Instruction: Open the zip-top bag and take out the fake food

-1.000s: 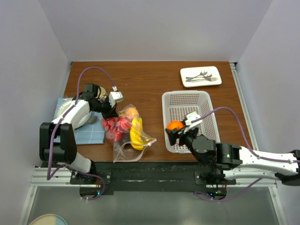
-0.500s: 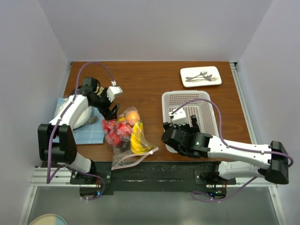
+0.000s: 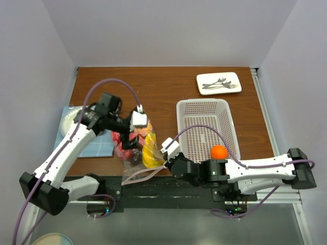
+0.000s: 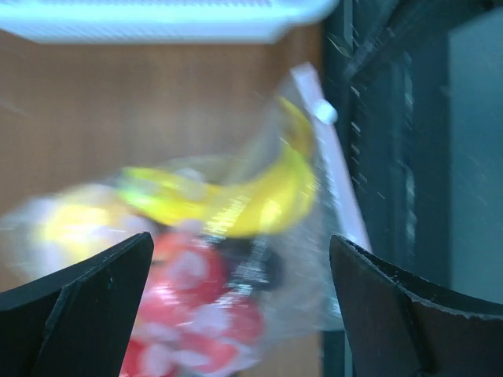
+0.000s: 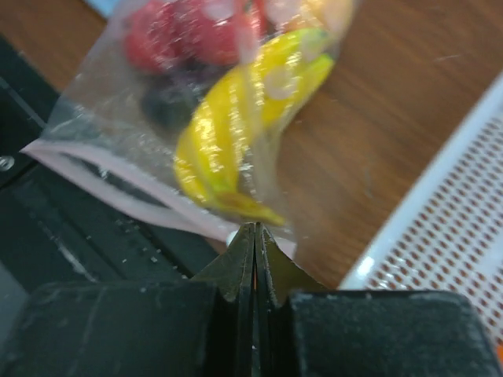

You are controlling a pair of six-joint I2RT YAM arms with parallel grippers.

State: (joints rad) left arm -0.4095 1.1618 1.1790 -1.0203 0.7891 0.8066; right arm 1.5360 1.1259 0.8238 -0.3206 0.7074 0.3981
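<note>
Top, left-wrist and right-wrist views of bag emptying, mid-task. The bag (image 3: 134, 155) lies on the surface (image 3: 163, 92) just left of the basket (image 3: 202, 103), with its zip strip (image 5: 118, 177) toward the near edge. It holds a banana (image 3: 149, 150) and red pieces (image 3: 125, 140). One orange ball (image 3: 218, 151) rests inside the basket, so removal appears partly done. The right tool (image 5: 254, 228), left of the basket's near corner, is clenched at the strip's end. Whether film is caught between its jaws cannot be told. The left tool (image 3: 129, 139) hangs released over the bag, farther left of the basket, and its wrist view is blurred. The step in hand is judged to be securing the bag mouth for the next extraction. The next move calls for a firm pinch on the strip while the other tool enters the mouth for the banana.
</note>
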